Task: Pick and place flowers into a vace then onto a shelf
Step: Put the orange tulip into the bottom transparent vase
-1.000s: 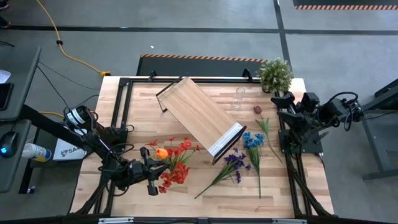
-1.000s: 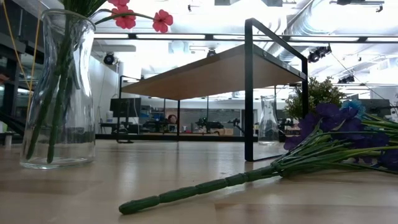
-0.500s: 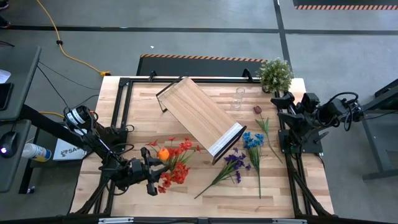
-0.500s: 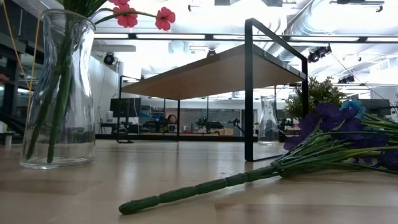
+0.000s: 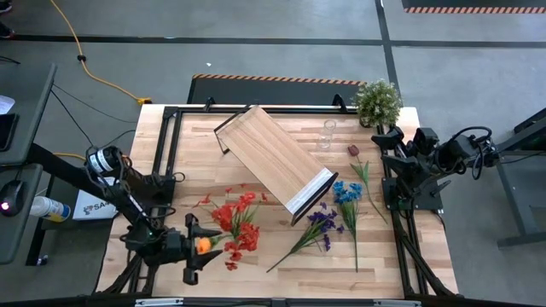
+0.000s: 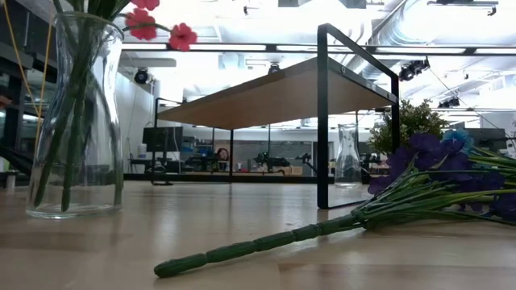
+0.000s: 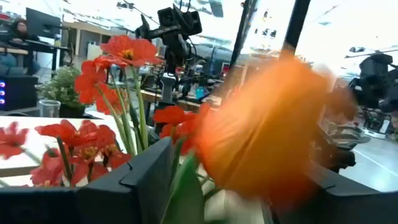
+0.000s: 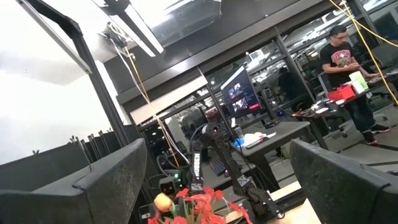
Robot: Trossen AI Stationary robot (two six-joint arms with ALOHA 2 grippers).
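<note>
Left tool [image 5: 198,253] well above the tabletop's [image 5: 281,273] near-left corner, fingers part open around an orange flower [image 5: 204,245] beside the red flowers [image 5: 235,223]. Right tool [image 5: 381,143] raised at right edge, fingers apart.

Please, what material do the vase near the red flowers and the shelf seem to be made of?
The vase looks like clear glass: the green stalks show through its glossy wall. The shelf seems to be light wood or wood laminate, with visible grain lines, on a frame of thin dark bars, probably painted metal.
</note>
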